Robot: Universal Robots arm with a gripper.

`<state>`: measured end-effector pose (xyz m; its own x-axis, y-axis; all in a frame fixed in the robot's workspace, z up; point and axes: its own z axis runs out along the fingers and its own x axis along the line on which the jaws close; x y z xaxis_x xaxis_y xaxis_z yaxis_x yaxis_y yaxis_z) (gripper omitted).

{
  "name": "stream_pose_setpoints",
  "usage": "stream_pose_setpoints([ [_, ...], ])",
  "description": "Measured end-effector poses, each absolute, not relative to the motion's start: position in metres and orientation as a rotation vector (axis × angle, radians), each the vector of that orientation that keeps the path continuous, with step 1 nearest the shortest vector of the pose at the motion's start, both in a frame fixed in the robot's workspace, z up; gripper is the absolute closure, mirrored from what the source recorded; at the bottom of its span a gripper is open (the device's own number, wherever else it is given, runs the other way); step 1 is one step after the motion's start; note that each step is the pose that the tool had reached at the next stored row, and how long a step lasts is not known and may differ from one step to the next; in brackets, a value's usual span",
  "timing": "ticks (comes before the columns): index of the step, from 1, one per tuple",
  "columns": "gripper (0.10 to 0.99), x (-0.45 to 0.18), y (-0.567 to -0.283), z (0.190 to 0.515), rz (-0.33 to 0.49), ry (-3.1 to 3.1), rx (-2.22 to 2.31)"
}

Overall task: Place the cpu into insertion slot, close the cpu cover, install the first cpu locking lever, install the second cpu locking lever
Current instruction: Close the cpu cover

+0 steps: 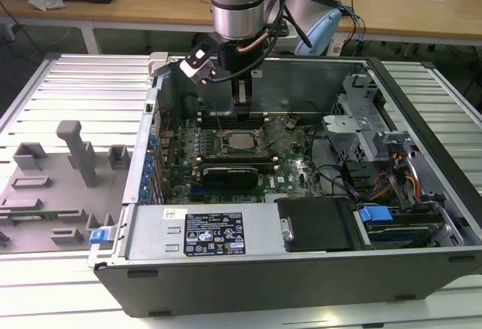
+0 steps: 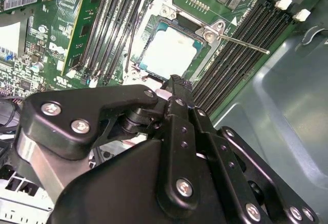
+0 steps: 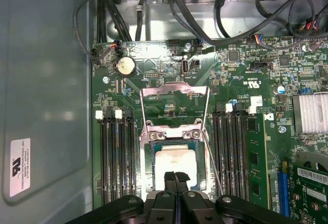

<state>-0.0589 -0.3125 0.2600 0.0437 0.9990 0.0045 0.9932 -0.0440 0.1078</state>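
Observation:
The cpu [image 3: 174, 160] lies flat in the insertion slot [image 3: 147, 167], its pale silvery face up, also seen in the second wrist view [image 2: 169, 55]. The cpu cover [image 3: 174, 86] stands raised off the slot on its hinge side, and the board shows through its window. A thin locking lever [image 2: 241, 42] sticks out loose beside the slot, over the memory slots. My gripper [image 3: 177, 177] hovers just above the cpu's edge, fingers shut together with nothing between them. In the exterior view the gripper [image 1: 241, 99] hangs inside the open computer case, over the slot [image 1: 239, 142].
Long black memory slots [image 3: 115, 157] flank the socket on both sides. A black expansion card [image 1: 230, 172], the power supply [image 1: 203, 231], a drive cage [image 1: 361, 126] and cables [image 3: 169, 3] crowd the case. A grey fixture tray [image 1: 53, 186] lies at the exterior view's left.

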Motion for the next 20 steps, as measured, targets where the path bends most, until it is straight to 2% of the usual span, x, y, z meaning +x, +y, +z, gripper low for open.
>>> stream_pose_setpoints([
  [3,0.980,-0.058,-0.313,0.260,0.118,2.122,2.217],
  [6,0.980,-0.052,-0.317,0.259,0.080,2.181,2.285],
  [20,0.980,-0.047,-0.317,0.265,0.078,2.190,2.285],
])
